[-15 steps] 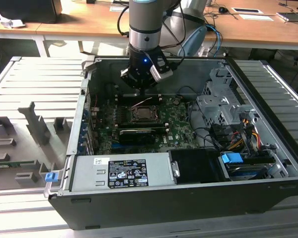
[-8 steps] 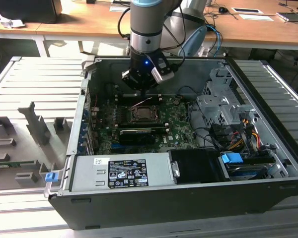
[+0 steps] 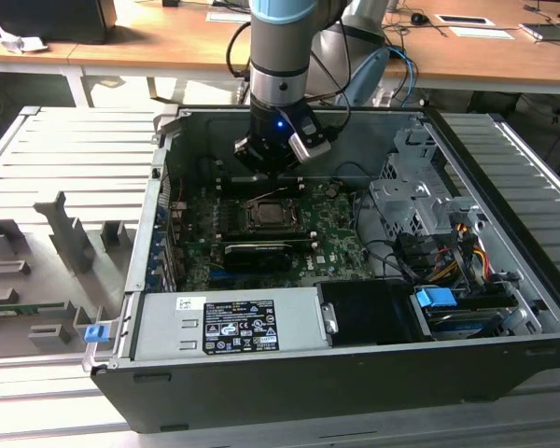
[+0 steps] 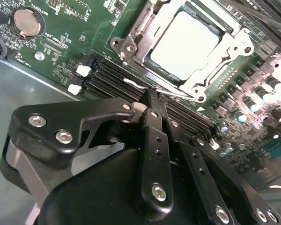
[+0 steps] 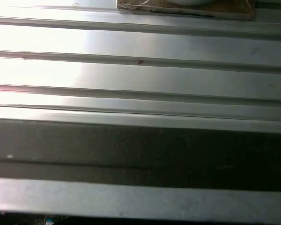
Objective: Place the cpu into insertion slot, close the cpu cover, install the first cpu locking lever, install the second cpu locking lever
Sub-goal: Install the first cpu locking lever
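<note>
One thin locking lever (image 4: 171,93) sits at the tips of the hand (image 4: 152,93), whose fingers are closed together; the cpu (image 4: 185,44) lies seated in the insertion slot (image 4: 215,35) under the cpu cover (image 4: 143,28); a slipping lever risks gouging the motherboard (image 3: 341,241).

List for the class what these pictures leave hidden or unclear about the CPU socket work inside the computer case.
- Gripper: in the second wrist view its fingertips meet near a thin wire lever; whether they clamp it is unclear.
- cpu cover: lies over the cpu; the frame's edge cuts off its far side.
- Socket in the exterior view: too small to judge the levers.
</note>
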`<state>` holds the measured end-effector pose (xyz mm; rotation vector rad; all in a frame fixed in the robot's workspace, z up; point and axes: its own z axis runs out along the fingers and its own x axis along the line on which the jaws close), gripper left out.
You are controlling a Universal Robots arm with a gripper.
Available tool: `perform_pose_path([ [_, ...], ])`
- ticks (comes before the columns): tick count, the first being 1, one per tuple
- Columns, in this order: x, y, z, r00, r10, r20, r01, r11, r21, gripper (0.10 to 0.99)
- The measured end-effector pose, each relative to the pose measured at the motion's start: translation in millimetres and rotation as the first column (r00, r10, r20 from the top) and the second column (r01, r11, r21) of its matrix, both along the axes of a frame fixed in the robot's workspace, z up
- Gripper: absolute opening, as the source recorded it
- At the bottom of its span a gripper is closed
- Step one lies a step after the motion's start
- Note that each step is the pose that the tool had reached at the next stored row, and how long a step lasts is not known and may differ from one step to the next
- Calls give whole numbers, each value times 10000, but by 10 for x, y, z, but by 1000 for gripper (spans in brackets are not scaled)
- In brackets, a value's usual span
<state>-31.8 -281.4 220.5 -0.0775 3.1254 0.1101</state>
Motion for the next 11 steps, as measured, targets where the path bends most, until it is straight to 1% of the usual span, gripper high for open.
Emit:
perform_pose_path([
  [1, 27, 2, -4, 10000, 3, 1, -3, 10000, 1, 106],
  [7, 96, 2, -55, 10000, 1, 1, -1, 10000, -15, 106],
  [11, 117, 2, -104, 10000, 2, 1, -2, 10000, -30, 106],
])
